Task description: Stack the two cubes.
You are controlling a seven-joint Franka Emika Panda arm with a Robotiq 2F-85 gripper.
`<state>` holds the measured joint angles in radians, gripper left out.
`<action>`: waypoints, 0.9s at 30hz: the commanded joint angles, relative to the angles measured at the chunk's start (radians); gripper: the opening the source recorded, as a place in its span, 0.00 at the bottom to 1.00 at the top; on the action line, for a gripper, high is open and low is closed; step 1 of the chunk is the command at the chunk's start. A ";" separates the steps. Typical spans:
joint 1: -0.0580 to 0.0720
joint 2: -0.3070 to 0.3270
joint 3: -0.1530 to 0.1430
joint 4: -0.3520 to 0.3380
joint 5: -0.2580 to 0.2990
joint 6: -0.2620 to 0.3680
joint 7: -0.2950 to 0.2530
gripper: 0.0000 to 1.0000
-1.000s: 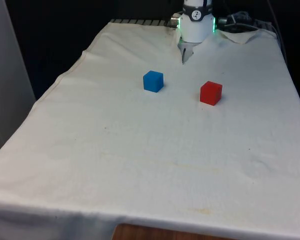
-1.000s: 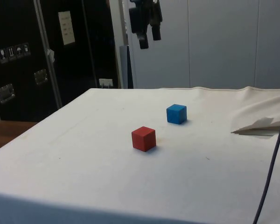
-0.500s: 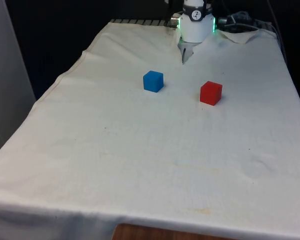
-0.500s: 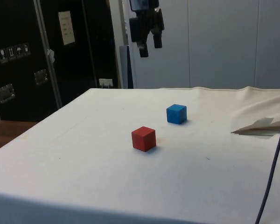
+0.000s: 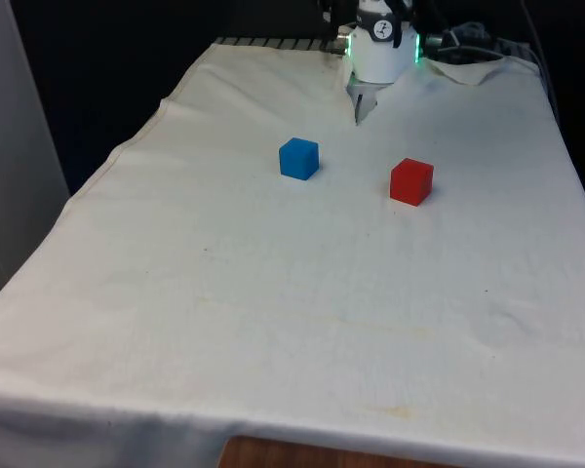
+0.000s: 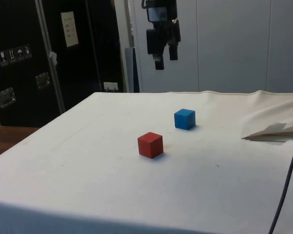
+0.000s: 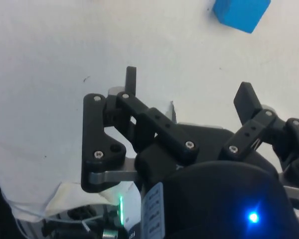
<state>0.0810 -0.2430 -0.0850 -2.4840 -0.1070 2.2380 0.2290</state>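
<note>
Gripper: high above the white cloth, fingers spread wide, holding nothing.
Blue cube: on the cloth.
Red cube: well apart from it.
Risk: an off-centre descent may nudge a cube instead of straddling it.

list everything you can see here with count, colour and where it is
blue cube: one, blue, resting on the cloth towards the far end, on the front view's left of the red one, apart from it
red cube: one, red, resting on the cloth on the front view's right of the blue one, nothing on top of it
cloth: one, white, covering the whole table, rumpled near the far end
cabinets: dark, behind the table in the side view
gripper: one, black, high in the air above the table, fingers open with nothing between them
</note>
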 commanded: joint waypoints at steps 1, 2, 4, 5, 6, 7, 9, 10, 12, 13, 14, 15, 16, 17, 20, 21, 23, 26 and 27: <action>-0.002 -0.008 -0.001 -0.018 -0.006 0.028 0.002 1.00; 0.000 -0.008 -0.002 -0.022 0.000 0.024 -0.001 1.00; -0.003 -0.015 -0.004 -0.044 -0.007 0.062 0.004 1.00; -0.003 -0.016 -0.005 -0.051 -0.007 0.072 0.005 1.00; -0.003 -0.016 -0.006 -0.059 -0.007 0.085 0.006 1.00; -0.003 -0.016 -0.007 -0.065 -0.006 0.096 0.007 1.00; -0.004 -0.015 -0.011 -0.085 -0.007 0.129 0.011 1.00; -0.004 -0.014 -0.012 -0.091 -0.007 0.140 0.012 1.00; -0.004 -0.014 -0.014 -0.097 -0.007 0.150 0.013 1.00; -0.005 -0.012 -0.017 -0.104 -0.007 0.163 0.012 1.00; -0.006 -0.010 -0.019 -0.111 -0.008 0.175 0.012 1.00; -0.006 -0.008 -0.022 -0.117 -0.008 0.187 0.012 1.00; -0.007 -0.006 -0.024 -0.122 -0.008 0.196 0.012 1.00; -0.007 -0.003 -0.028 -0.127 -0.008 0.205 0.011 1.00; -0.007 0.007 -0.045 -0.139 -0.004 0.228 0.004 1.00; -0.002 0.003 -0.041 -0.136 0.000 0.215 0.005 1.00; -0.006 0.013 -0.055 -0.142 -0.001 0.234 -0.002 1.00; -0.006 0.031 -0.082 -0.144 0.001 0.248 -0.019 1.00; -0.006 0.037 -0.090 -0.144 0.001 0.253 -0.024 1.00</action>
<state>0.0780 -0.2100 -0.1710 -2.6230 -0.1070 2.4740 0.2110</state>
